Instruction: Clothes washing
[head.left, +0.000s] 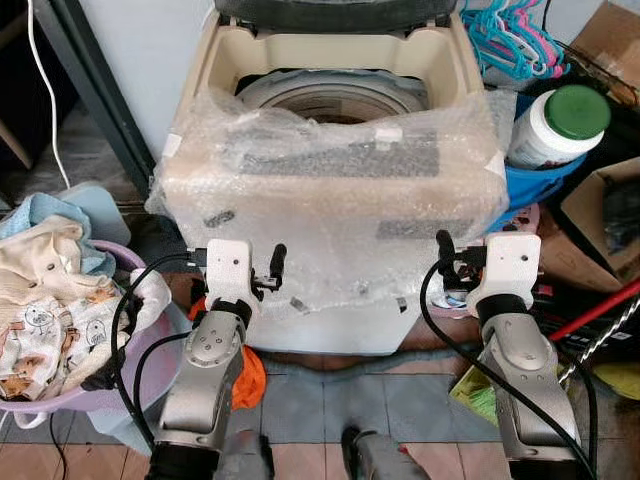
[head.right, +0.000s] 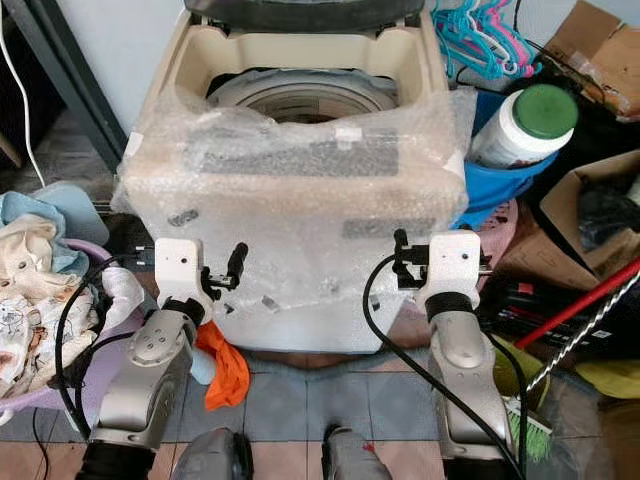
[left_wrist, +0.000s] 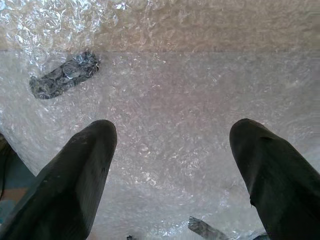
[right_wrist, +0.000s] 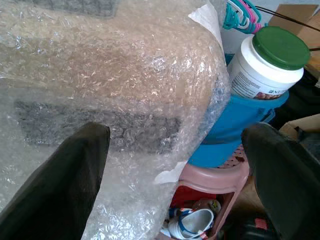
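Beige top-loading washing machine (head.left: 330, 200), lid open, front bubble-wrapped; clothes (head.left: 45, 300) heaped in lilac basket (head.left: 60, 402)

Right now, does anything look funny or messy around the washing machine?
Yes. The washing machine has bubble wrap covering its front and control panel, like packing left on. An orange cloth lies on the floor at its base, apart from the laundry basket.

Evenly and softly daylit, sharp throughout in the head views, with white glare speckling the bubble wrap (head.left: 330, 190), deep shade along the dark left edge, and near black fingers (left_wrist: 70, 185) softly out of focus.
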